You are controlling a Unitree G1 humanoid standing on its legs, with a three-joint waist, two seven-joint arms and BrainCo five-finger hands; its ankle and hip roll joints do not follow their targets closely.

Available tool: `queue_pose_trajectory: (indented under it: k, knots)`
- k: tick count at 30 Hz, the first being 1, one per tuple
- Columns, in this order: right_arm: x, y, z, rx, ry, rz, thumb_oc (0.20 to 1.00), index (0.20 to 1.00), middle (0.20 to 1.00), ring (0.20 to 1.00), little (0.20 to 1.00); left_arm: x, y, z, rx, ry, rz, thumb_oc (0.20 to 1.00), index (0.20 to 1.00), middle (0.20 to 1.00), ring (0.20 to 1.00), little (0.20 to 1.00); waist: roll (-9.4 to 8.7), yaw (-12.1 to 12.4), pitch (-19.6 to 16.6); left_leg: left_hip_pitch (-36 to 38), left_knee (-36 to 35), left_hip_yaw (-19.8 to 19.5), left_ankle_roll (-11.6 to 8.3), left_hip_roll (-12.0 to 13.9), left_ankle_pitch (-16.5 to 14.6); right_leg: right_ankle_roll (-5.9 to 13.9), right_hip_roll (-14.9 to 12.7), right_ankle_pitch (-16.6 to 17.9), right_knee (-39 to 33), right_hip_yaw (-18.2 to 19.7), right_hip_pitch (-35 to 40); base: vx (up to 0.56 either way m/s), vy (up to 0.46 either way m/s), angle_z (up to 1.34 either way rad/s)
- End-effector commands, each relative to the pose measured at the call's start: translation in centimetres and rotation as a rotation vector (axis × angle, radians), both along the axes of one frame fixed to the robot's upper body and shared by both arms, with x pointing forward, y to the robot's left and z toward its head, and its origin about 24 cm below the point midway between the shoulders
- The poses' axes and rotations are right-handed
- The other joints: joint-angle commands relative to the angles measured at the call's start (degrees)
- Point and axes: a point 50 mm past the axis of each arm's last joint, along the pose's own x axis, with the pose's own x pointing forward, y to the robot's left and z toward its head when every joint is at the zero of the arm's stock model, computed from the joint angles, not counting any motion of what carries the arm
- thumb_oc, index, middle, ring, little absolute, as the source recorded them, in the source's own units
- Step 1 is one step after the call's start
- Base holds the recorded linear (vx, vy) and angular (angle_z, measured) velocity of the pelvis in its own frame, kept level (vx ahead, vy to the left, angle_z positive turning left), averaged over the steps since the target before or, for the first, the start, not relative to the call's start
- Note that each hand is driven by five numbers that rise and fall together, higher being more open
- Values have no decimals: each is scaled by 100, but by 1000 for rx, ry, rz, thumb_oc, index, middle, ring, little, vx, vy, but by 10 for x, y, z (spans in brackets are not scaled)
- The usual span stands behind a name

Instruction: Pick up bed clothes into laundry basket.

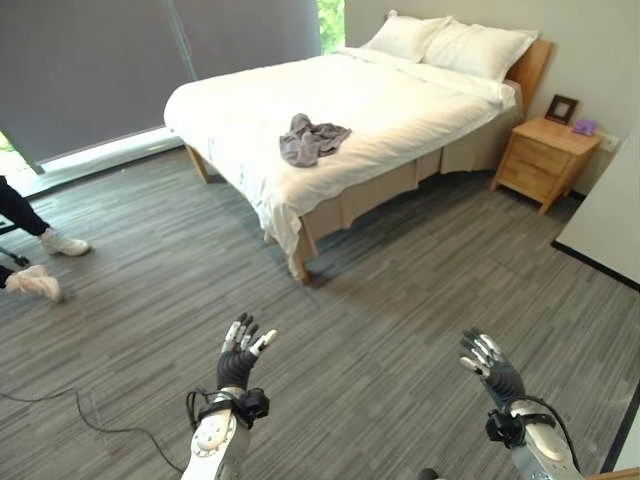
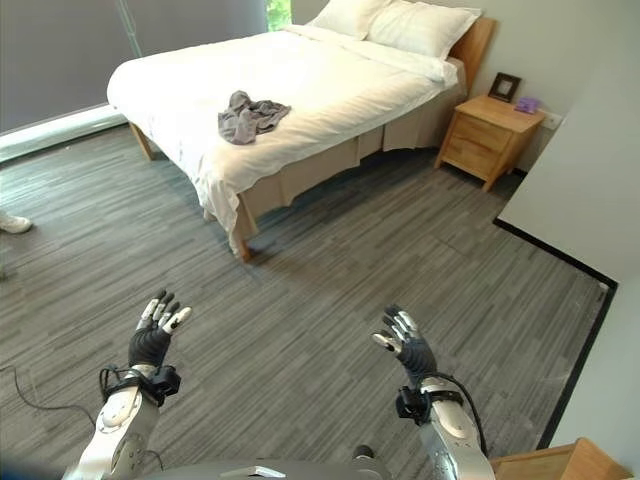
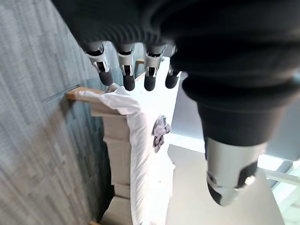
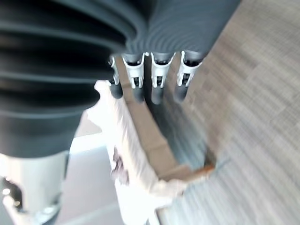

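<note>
On the bed (image 1: 380,110), well apart from both empty, released hands (image 1: 238,362) (image 1: 492,368), lies a crumpled grey garment (image 1: 310,138), likely light and limp, best pinched at a raised fold.

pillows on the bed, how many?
2: both at the head of the bed, by the wooden headboard. One pillow lies on the window side, the other pillow beside it, nearer the nightstand. More could be hidden behind.
</note>
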Motion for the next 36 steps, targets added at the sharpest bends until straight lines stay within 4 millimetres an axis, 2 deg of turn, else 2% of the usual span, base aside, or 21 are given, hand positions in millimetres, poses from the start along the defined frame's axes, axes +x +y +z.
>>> queue_pose_trajectory:
  k: [1, 4, 12, 18, 22, 26, 29, 30, 31, 32, 33, 35, 36]
  knots:
    - [27, -5, 35, -81, -199, -10, 1000, 1000, 1000, 1000, 1000, 22, 4, 23, 25, -132, 12, 1000, 1000, 1000, 1000, 1000, -82, -61, 96, -296, 244, -494, -451, 514, 290, 76, 169, -663, -118, 333, 492, -42, 62, 6]
    - [28, 11, 27, -60, -166, 53, 1000, 1000, 1000, 1000, 1000, 23, 7, 29, 43, -148, 19, 1000, 1000, 1000, 1000, 1000, -85, -39, 19, -113, 144, -528, -382, 468, 209, 119, 129, -597, -178, 377, 597, -17, 78, 4]
    - [38, 17, 33, -35, -197, 57, 1000, 1000, 1000, 1000, 1000, 14, 7, 18, 26, -100, 33, 1000, 1000, 1000, 1000, 1000, -150, 21, 7, -30, 102, -503, -281, 356, 102, 206, 31, -508, -184, 443, 625, 5, 67, 2]
    - [37, 24, 23, -23, -148, 100, 1000, 1000, 1000, 1000, 1000, 8, 18, 16, 54, -86, 82, 1000, 1000, 1000, 1000, 1000, -276, 24, 68, -11, 111, -495, -227, 279, 26, 274, -64, -406, -248, 530, 639, 13, 64, -2]
    - [39, 28, 23, -15, -148, 122, 1000, 1000, 1000, 1000, 1000, 8, 25, 17, 81, -86, 110, 1000, 1000, 1000, 1000, 1000, -321, 33, 74, -50, 136, -523, -189, 213, -19, 316, -118, -363, -299, 575, 639, 18, 81, 0]
    - [45, 34, 27, -18, -165, 154, 1000, 1000, 1000, 1000, 1000, 10, 31, 20, 110, -90, 123, 1000, 1000, 1000, 1000, 1000, -345, 66, 104, -100, 172, -586, -69, 69, -109, 380, -275, -365, -113, 646, 563, 23, 122, 1]
    - [49, 40, 30, -16, -181, 176, 1000, 1000, 1000, 1000, 1000, 15, 35, 24, 142, -101, 128, 1000, 1000, 1000, 1000, 1000, -339, 77, 242, -120, 216, -730, 98, -113, -174, 442, -532, -271, 693, 815, 273, 3, 187, 2]
    - [51, 46, 33, -15, -198, 202, 1000, 1000, 1000, 1000, 1000, 15, 40, 25, 161, -99, 142, 1000, 1000, 1000, 1000, 1000, -299, 94, 397, 16, 179, -733, 264, -225, -233, 447, -792, 90, 1616, 792, -79, -11, 233, 12]
    - [51, 46, 33, -14, -198, 202, 1000, 1000, 1000, 1000, 1000, 15, 40, 26, 161, -100, 142, 1000, 1000, 1000, 1000, 1000, -306, 102, 379, -15, 178, -722, 271, -232, -215, 446, -796, 109, 1613, 806, -116, 63, 341, 10]
    - [51, 51, 32, -1, -197, 213, 1000, 1000, 1000, 1000, 1000, 13, 43, 24, 176, -86, 150, 1000, 1000, 1000, 1000, 1000, -193, 109, 486, 172, 97, -674, 374, -265, -276, 376, -909, 311, 2350, 700, -358, 191, 239, 19]
    - [48, 54, 29, 29, -182, 212, 1000, 1000, 1000, 1000, 1000, 11, 46, 24, 187, -82, 151, 1000, 1000, 1000, 1000, 1000, -178, 63, 573, 372, -13, -704, 373, -266, -335, 363, -812, 218, 2640, 712, -724, 264, 242, 7]
    - [45, 53, 26, 58, -173, 204, 1000, 1000, 1000, 1000, 1000, 10, 47, 25, 180, -84, 155, 1000, 1000, 1000, 1000, 1000, -172, -45, 626, 538, -112, -765, 305, -253, -398, 353, -527, 46, 2300, 805, -1031, 235, 22, -9]
    - [45, 53, 26, 58, -173, 204, 1000, 1000, 1000, 1000, 1000, 10, 47, 25, 180, -84, 155, 1000, 1000, 1000, 1000, 1000, -164, -46, 616, 523, -115, -764, 301, -241, -384, 342, -513, 72, 2264, 794, -1029, 299, -65, -4]
